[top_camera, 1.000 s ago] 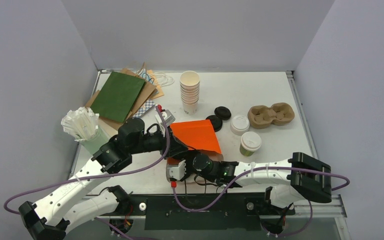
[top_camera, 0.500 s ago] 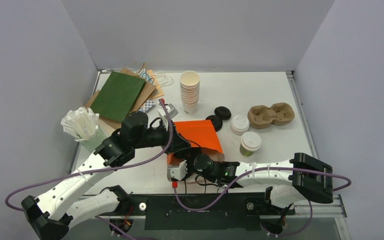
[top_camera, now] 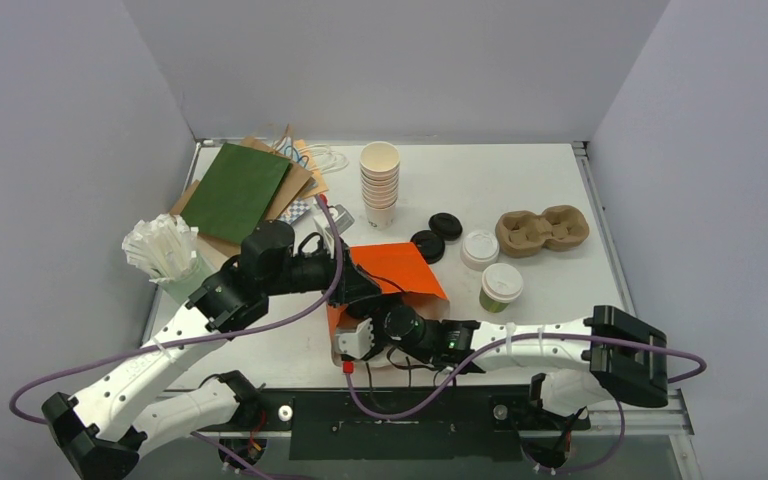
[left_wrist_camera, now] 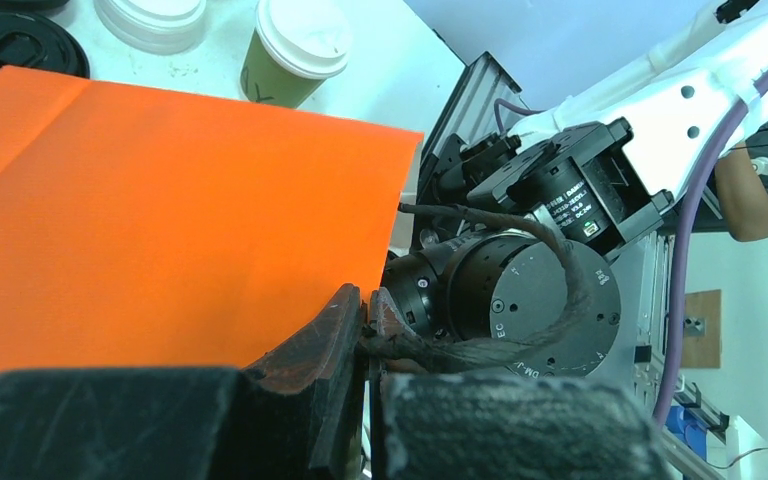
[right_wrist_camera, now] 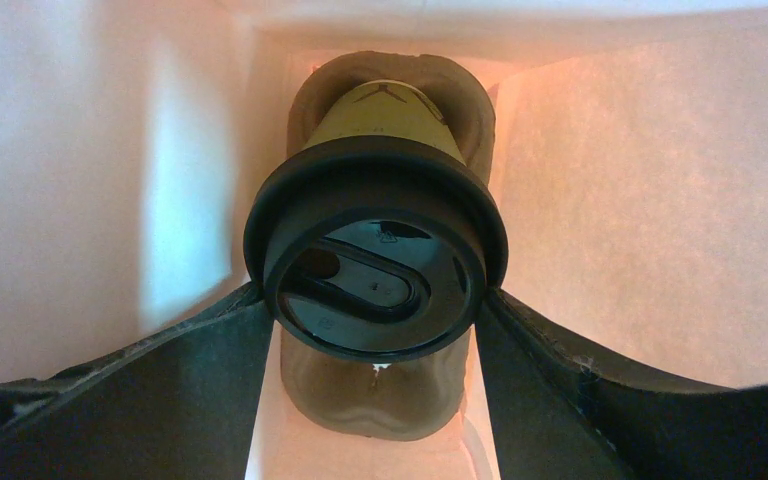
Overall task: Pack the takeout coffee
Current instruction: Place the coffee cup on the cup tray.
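Risk begins at the right gripper (right_wrist_camera: 372,302): its jaws stand fairly wide but are closed on the black-lidded cup (right_wrist_camera: 375,262), pressing on both sides of the lid rim. The grip therefore looks to be on the lid more than on the paper wall. If the gripper pulls or twists from here, I think the lid can come loose, or the cup can tip out of its seat and spill. The cup lies exactly between the jaws, lid toward the wrist. Its base appears to sit in the far well of the carrier (right_wrist_camera: 385,425), deep inside the bag (left_wrist_camera: 160,200). The bag walls are close on both sides, so jaws that open wider or draw back carelessly can catch the paper and drag the carrier. The left gripper (left_wrist_camera: 358,330) has its jaws fully closed on the bag's dark cord handle and holds the mouth up. If this pinch slips, the bag can fall onto the right arm. The white-lidded cup (top_camera: 501,287) stands on the table (top_camera: 520,180) right of the bag, well apart from both grippers and not yet packed.
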Robot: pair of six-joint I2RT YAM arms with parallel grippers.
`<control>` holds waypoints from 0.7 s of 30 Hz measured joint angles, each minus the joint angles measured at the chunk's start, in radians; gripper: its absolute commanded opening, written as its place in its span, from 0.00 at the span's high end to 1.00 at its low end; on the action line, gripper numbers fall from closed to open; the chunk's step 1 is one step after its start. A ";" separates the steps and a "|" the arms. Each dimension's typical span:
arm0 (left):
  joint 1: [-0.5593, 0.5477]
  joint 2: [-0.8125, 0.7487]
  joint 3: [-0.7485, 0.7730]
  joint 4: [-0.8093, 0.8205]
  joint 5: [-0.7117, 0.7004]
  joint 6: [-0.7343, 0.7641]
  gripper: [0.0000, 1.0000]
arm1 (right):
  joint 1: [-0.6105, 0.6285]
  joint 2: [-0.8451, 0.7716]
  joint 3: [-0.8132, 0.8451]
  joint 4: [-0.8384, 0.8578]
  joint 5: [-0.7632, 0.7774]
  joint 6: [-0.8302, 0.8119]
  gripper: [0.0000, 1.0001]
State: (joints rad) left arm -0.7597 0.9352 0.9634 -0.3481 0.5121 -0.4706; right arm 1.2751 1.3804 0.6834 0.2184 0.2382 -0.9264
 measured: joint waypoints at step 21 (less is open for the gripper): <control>0.002 0.001 -0.042 0.041 0.038 0.003 1.00 | 0.081 0.006 0.176 -0.332 0.042 0.080 0.70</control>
State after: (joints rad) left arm -0.7574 0.9363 0.9215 -0.3069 0.5499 -0.4675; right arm 1.3563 1.3869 0.8593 -0.1139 0.2806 -0.8467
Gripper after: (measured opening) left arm 0.021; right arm 0.684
